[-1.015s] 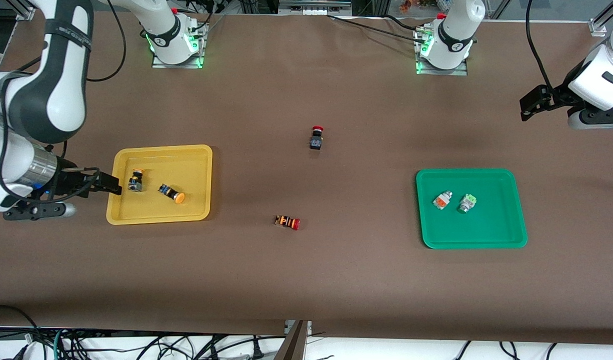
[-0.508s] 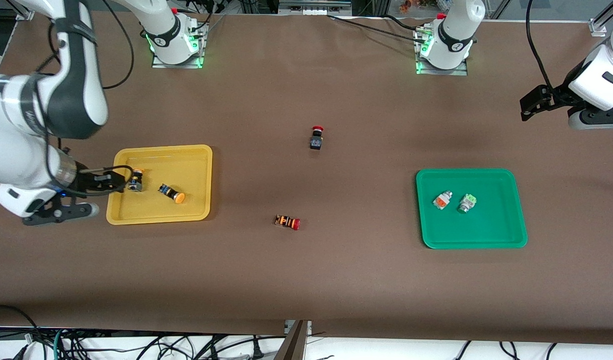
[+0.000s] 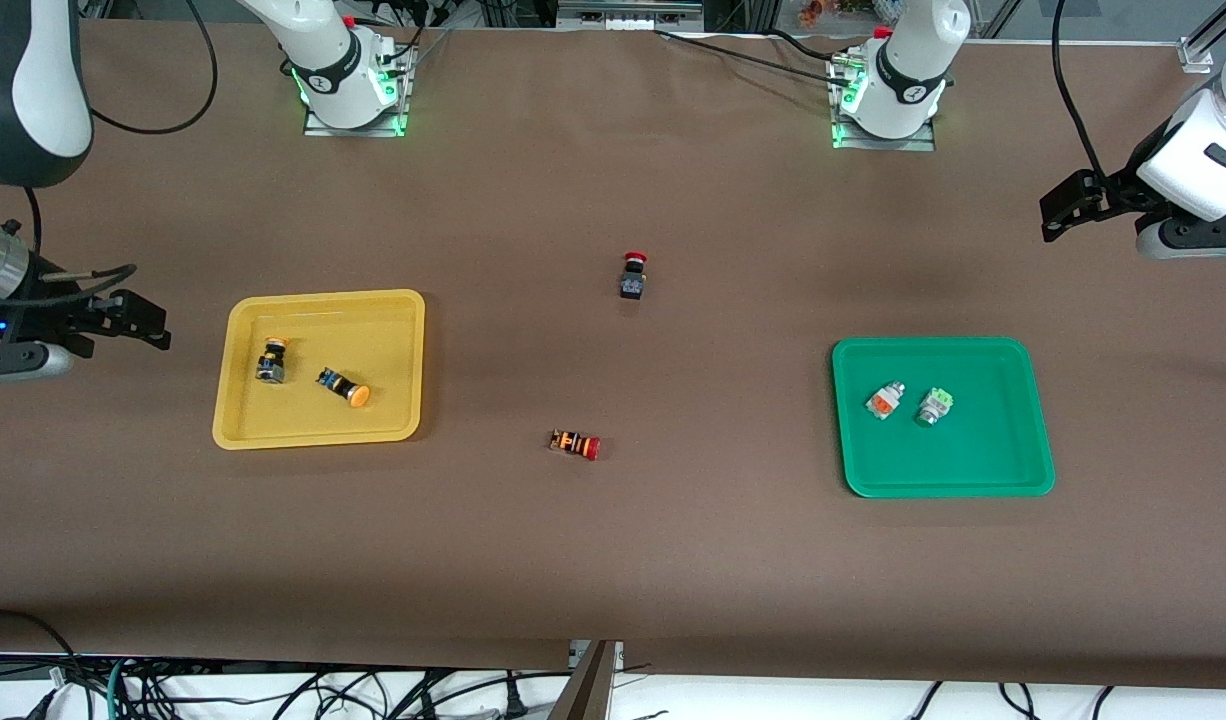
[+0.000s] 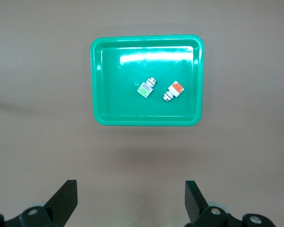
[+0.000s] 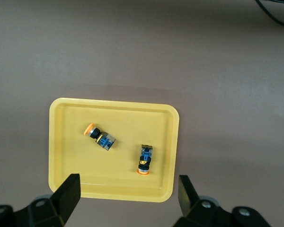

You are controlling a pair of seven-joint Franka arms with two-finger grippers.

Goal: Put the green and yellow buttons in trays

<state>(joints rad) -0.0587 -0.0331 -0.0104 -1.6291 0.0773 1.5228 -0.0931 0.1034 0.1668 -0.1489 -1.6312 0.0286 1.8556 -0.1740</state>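
A brown surface point(image 3: 613, 560) spans the scene, cables trailing along its edge nearest the front camera. The sorting looks finished. The yellow tray point(image 3: 393, 310) holds two yellow-capped buttons point(image 3: 271, 360), both lying inside its rim and apart from each other. The green tray point(image 3: 1033, 440) holds the green-faced button point(image 3: 934, 406) just beside the orange-faced button point(image 3: 883, 401). The black switch with a red mushroom cap point(image 3: 633, 275) and the orange-striped switch point(image 3: 575, 443) lie on the surface between the trays and probably stay put. The right end effector point(image 3: 138, 318) hangs over bare surface beside the yellow tray, spread wide and empty. The left end effector point(image 3: 1058, 208) waits over the left arm's end, wide and empty. Nothing more seems needed beyond parking the arms.
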